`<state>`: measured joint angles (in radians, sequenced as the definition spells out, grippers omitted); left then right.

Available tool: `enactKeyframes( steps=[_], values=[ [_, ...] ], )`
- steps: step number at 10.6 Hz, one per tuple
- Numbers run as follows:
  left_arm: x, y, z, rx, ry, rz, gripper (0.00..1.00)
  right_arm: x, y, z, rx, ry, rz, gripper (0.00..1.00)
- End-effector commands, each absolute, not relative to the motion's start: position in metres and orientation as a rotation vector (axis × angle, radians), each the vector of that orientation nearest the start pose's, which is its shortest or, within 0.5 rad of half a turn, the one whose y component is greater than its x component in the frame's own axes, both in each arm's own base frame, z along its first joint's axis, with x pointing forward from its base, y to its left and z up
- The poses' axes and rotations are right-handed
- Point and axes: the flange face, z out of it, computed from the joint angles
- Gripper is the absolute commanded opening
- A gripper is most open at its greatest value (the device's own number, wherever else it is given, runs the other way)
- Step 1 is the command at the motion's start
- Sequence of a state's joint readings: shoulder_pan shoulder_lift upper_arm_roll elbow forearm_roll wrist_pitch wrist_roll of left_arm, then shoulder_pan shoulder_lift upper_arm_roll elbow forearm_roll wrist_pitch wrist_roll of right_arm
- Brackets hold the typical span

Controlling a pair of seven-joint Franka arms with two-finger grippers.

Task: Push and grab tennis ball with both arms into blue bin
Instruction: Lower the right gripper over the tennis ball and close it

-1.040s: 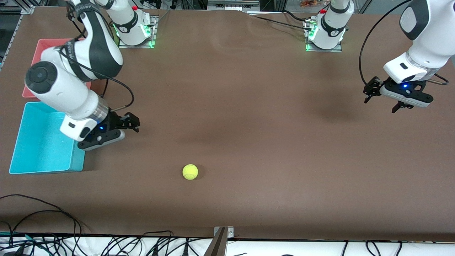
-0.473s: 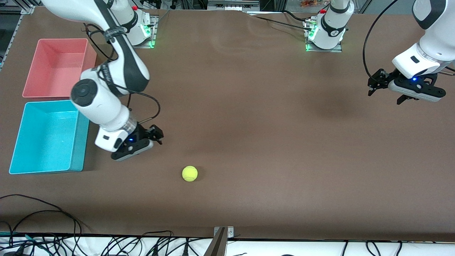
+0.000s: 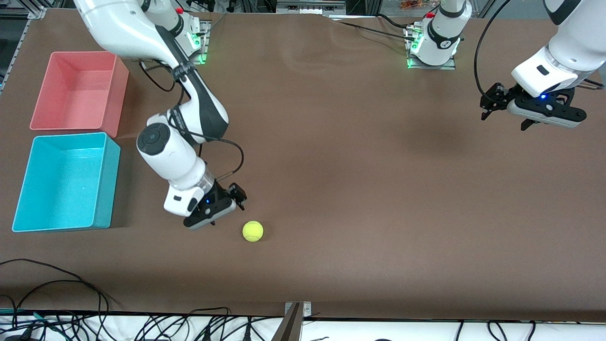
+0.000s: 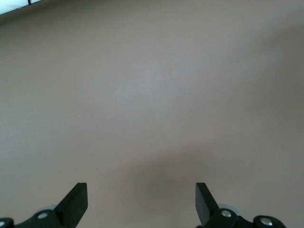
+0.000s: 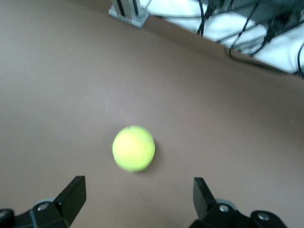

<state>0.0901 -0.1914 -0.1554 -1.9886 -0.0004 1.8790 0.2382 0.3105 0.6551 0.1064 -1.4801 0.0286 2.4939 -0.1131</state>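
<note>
Right hand (image 3: 226, 207) well above the table, near the tennis ball (image 3: 253, 231)

Ball rests on the tabletop (image 3: 331, 166), well apart from the blue bin (image 3: 66, 182). Both hands spread wide, grasping nothing; left hand (image 3: 506, 113) hangs over the left arm's end.

White jointed arms (image 3: 182, 156), black bands, cables, dark tools.

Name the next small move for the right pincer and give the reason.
Probably ease the right pincer forward and down so its open fingers straddle the tennis ball. The ball lies free on the table just ahead of it, centred between the fingers in the right wrist view, not yet touched. The blue bin waits toward the right arm's end. The left pincer waits, open, over bare table.
</note>
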Motion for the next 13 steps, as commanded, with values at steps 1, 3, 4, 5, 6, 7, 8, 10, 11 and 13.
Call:
enactKeyframes(
  steps=[1, 3, 4, 5, 6, 7, 8, 10, 11, 13],
  values=[
    [0.512, -0.037, 0.580, -3.057, 0.438, -0.052, 1.00, 0.736, 0.313, 0.316, -2.821, -0.692, -0.638, 1.00],
    [0.510, -0.032, 0.587, -3.059, 0.423, -0.028, 1.00, 0.742, 0.313, 0.291, -2.805, -0.686, -0.696, 1.00],
    [0.508, -0.032, 0.588, -3.062, 0.404, -0.012, 1.00, 0.742, 0.313, 0.284, -2.807, -0.688, -0.688, 1.00],
    [0.507, -0.030, 0.594, -3.073, 0.319, -0.007, 1.00, 0.741, 0.313, 0.274, -2.812, -0.688, -0.672, 1.00],
    [0.505, -0.033, 0.600, -3.075, 0.289, 0.016, 1.00, 0.740, 0.315, 0.263, -2.813, -0.690, -0.663, 1.00],
    [0.503, -0.032, 0.604, -3.075, 0.285, 0.035, 1.00, 0.737, 0.318, 0.251, -2.816, -0.699, -0.650, 1.00],
    [0.501, -0.030, 0.606, -3.076, 0.282, 0.035, 1.00, 0.735, 0.318, 0.244, -2.822, -0.698, -0.632, 1.00],
    [0.502, -0.034, 0.606, -3.073, 0.289, 0.037, 1.00, 0.724, 0.314, 0.219, -2.843, -0.701, -0.560, 1.00],
    [0.502, -0.034, 0.606, -3.073, 0.291, 0.035, 1.00, 0.722, 0.315, 0.215, -2.847, -0.705, -0.547, 1.00],
    [0.501, -0.035, 0.607, -3.074, 0.294, 0.030, 1.00, 0.719, 0.314, 0.208, -2.851, -0.688, -0.534, 1.00]
  ],
)
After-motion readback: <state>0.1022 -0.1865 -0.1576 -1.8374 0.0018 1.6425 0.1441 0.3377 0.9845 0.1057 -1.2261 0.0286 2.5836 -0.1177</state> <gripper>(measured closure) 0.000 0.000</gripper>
